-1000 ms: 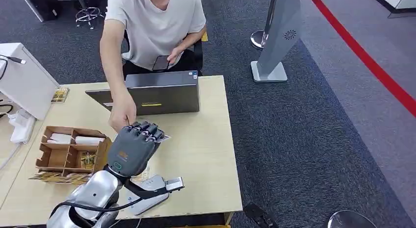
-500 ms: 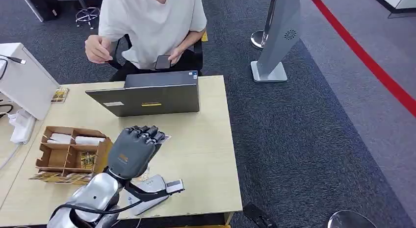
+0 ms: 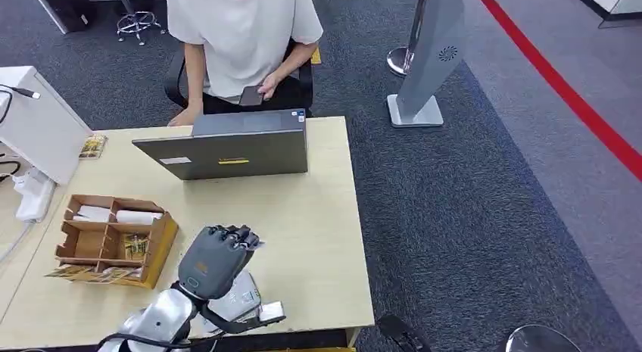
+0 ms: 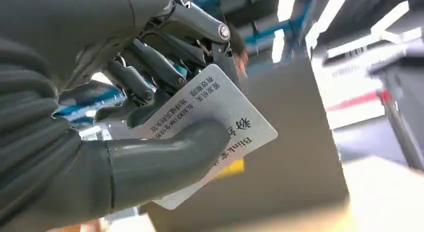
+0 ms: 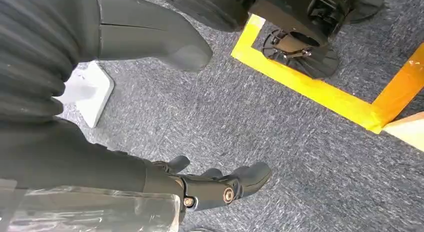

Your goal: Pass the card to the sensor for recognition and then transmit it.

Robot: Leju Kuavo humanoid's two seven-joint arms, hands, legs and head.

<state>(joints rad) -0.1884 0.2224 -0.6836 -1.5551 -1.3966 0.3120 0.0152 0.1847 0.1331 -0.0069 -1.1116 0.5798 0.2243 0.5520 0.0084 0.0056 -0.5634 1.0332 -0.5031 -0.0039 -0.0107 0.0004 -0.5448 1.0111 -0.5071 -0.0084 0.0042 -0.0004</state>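
Above the near edge of the tabletop (image 3: 318,216), the left hand (image 3: 218,252) now sits lower and closer to the robot than a second ago, when it was raised toward the person's outstretched hand beside the laptop (image 3: 235,146). That person's hand has since withdrawn behind the laptop, and the robot retains the card (image 4: 212,127), so the handover appears completed; I judge that the card is being brought back toward the white device (image 3: 241,295) lying just under the hand, possibly the sensor, though its function cannot be confirmed. The left wrist view shows the card pinched between the thick thumb, pressed across its printed face, and the darker fingers (image 4: 150,67) behind it; one corner projects clear of the grasp. The right hand (image 5: 220,187) hangs over the carpeted floor, fingers loosely apart, carrying nothing. A wooden organiser (image 3: 113,238) stands left of the working hand, close by.
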